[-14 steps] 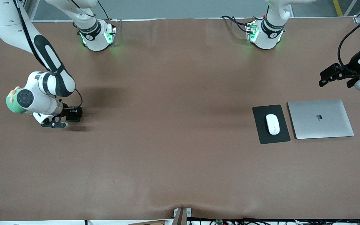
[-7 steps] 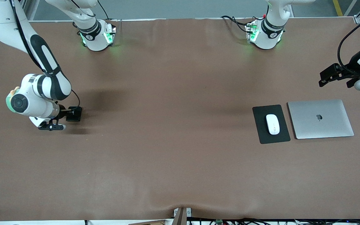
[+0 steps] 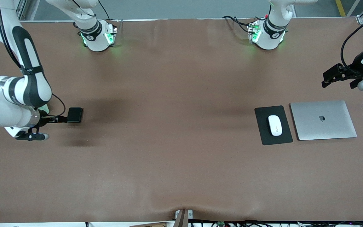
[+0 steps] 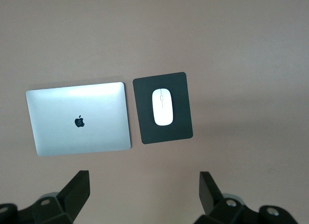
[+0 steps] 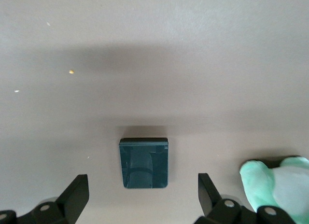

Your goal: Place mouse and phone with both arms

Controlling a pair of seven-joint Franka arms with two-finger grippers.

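2 pincers spread, nothing held. My right gripper hangs by the phone, flat on the table; I lift at a slant, no nudging. Left gripper waits above the mouse on its pad.

I see a closed silver laptop flat on the brown surface, well apart from the left jaws in that wrist view. Just beside it lies a matte black pad, edges nearly touching. By the right jaws sits a pale green soft thing, perhaps a plush toy; too little of it shows to be sure. Cables trail along the surface edge.
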